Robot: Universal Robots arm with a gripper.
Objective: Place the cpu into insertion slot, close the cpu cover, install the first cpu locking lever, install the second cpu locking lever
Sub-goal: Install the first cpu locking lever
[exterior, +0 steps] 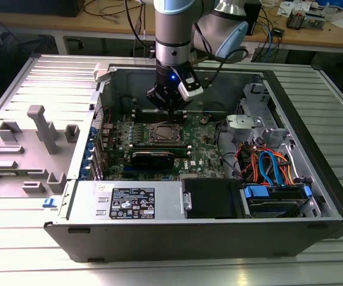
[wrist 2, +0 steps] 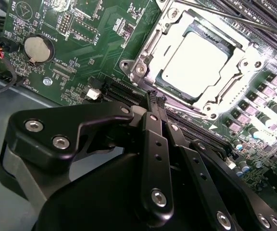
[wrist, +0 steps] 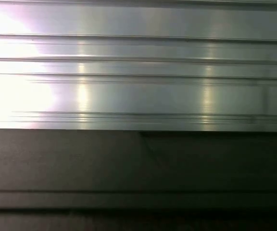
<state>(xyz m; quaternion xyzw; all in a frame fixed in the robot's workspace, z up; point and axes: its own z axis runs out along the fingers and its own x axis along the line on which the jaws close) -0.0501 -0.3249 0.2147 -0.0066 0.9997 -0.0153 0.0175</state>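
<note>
While the arm reaches down into the open case [exterior: 219,229], my gripper [exterior: 170,113] [wrist 2: 156,96] hangs just above the green board [wrist 2: 81,43], its thin black fingers [wrist 2: 153,139] pressed together and holding nothing. Just beyond the fingertips, in the second wrist view, the cpu [wrist 2: 196,60] sits flat in the slot [wrist 2: 177,89], its silver top glaring under the light. The cover [wrist 2: 150,48] lies down over it, framing the chip. A coin battery [wrist 2: 38,49] sits on the board, well apart. The case rests on a ribbed metal surface [exterior: 159,271].
</note>
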